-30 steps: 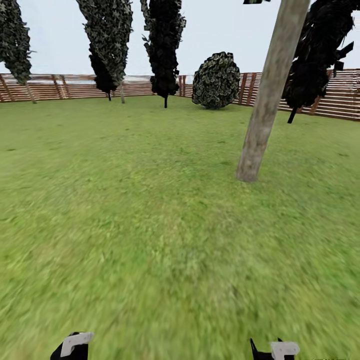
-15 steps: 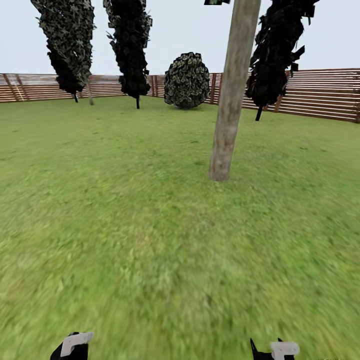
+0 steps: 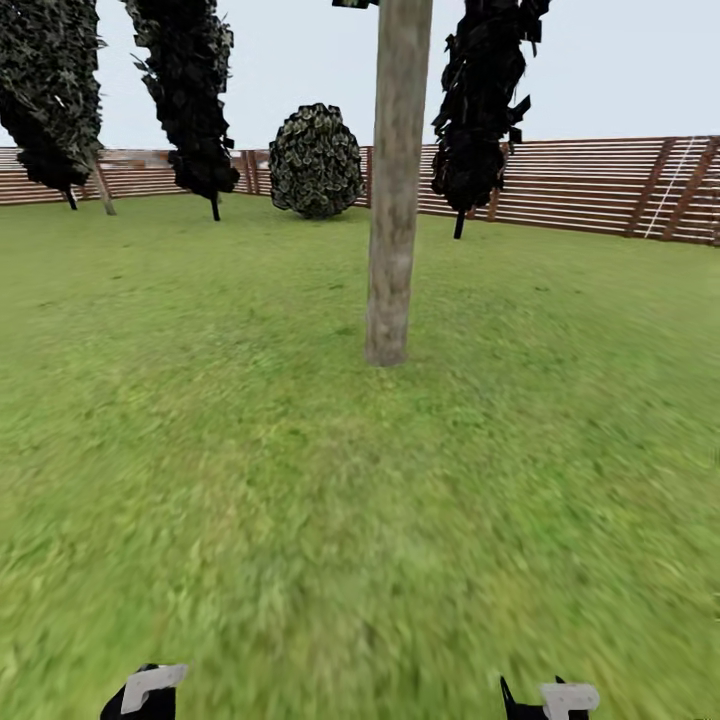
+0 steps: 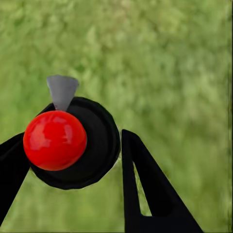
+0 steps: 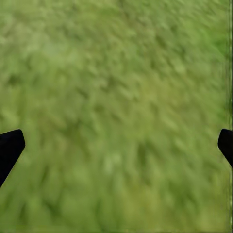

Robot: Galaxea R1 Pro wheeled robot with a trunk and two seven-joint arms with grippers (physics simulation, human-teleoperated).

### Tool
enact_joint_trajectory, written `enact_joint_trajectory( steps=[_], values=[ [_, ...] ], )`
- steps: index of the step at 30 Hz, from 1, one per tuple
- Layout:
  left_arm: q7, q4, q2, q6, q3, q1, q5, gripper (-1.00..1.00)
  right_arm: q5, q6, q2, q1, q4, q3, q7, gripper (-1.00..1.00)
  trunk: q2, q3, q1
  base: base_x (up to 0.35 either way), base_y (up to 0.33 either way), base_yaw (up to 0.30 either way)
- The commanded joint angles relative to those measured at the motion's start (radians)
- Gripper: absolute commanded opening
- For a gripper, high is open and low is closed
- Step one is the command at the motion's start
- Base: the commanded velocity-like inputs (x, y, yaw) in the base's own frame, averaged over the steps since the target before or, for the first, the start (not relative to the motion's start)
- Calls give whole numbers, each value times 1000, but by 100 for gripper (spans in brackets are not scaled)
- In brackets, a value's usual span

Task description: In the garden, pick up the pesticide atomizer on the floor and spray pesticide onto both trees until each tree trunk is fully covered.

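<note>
So the whole view has swung right: the green grass lawn (image 3: pixel 200 450) and brown slat fence (image 3: pixel 600 190) slid left, and the thick grey-brown bare trunk (image 3: pixel 395 200) now stands dead centre, good for spraying. Left gripper (image 4: pixel 73 160) is clamped on what's probably the dark round atomizer (image 4: pixel 92 141) with its red cap; right gripper (image 5: pixel 116 145) hangs spread wide over grass.

A fenced garden.
Green grass lawn (image 3: pixel 300 500), brown slat wooden fence (image 3: pixel 600 185), a thick bare tree trunk (image 3: pixel 393 230), a round shrub (image 3: pixel 315 160) under open sky.
</note>
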Motion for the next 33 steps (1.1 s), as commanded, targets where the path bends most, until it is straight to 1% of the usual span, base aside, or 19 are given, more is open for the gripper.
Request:
enact_joint_trajectory(
  steps=[1, 6, 9, 16, 33],
  values=[
    [1, 0, 0, -3, 1, 0, 2, -100, 3, -3, 0, -1, 1, -2, 0, 100, 0, -1, 0, 295, -119, -300],
    [2, 0, 0, -3, 1, 0, 1, -100, 3, -3, 0, -1, 1, -2, 0, 100, 0, -1, 0, 304, -85, -299],
    [2, 0, 0, -3, 1, 0, 0, -100, 3, -3, 0, -1, 1, -1, 0, 100, 0, -1, 0, 321, -10, -124],
    [2, 0, 1, -3, 1, 0, 0, -100, 6, -3, -1, -1, 3, -1, 1, 100, 0, -1, 0, 323, -30, -20],
    [2, 0, 2, -3, 2, 0, 0, -100, 7, -3, -1, -1, 3, -1, -1, 100, 0, -1, 0, 319, -122, 0]
  ],
)
